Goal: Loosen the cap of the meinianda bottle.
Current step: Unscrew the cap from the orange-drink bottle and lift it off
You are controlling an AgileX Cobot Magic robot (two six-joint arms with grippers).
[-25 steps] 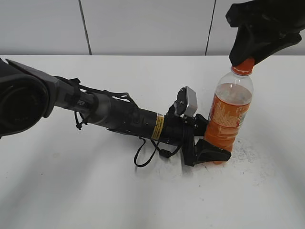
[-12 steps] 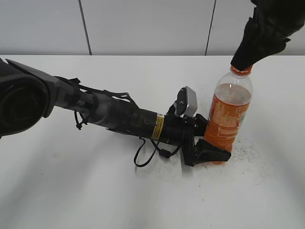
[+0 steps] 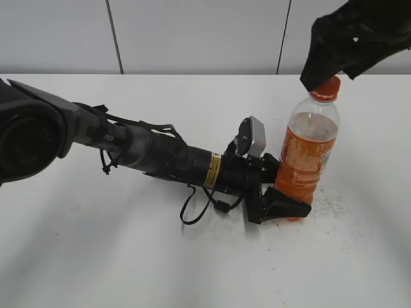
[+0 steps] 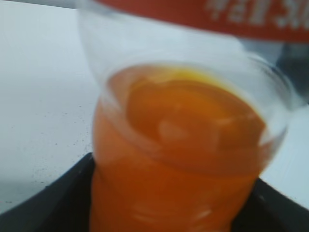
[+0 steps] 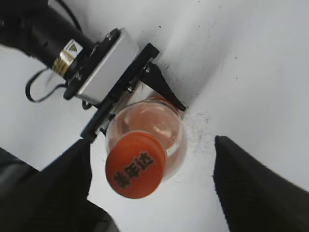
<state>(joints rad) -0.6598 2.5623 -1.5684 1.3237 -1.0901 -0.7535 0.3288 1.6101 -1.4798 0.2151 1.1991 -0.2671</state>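
Observation:
The meinianda bottle (image 3: 308, 154) stands upright on the white table, with orange liquid and an orange label. My left gripper (image 3: 282, 208) lies low on the table and is shut on the bottle's base; the left wrist view shows the bottle (image 4: 178, 145) filling the space between its black fingers (image 4: 48, 203). The orange cap (image 3: 325, 88) sits on the neck. My right gripper (image 3: 321, 76) hovers just above it. In the right wrist view the cap (image 5: 135, 165), with dark characters on top, lies between the open right gripper's (image 5: 152, 150) fingers, close to the left one.
The left arm (image 3: 160, 157) stretches across the white table (image 3: 96, 256) from the left, with a loose cable loop (image 3: 192, 215) beside it. A grey panelled wall (image 3: 192, 32) stands behind. Dark specks dot the table by the bottle's base.
Half a second ago the right gripper covered the cap. It has since turned, and the cap shows again. The bottle and the left arm have not moved.

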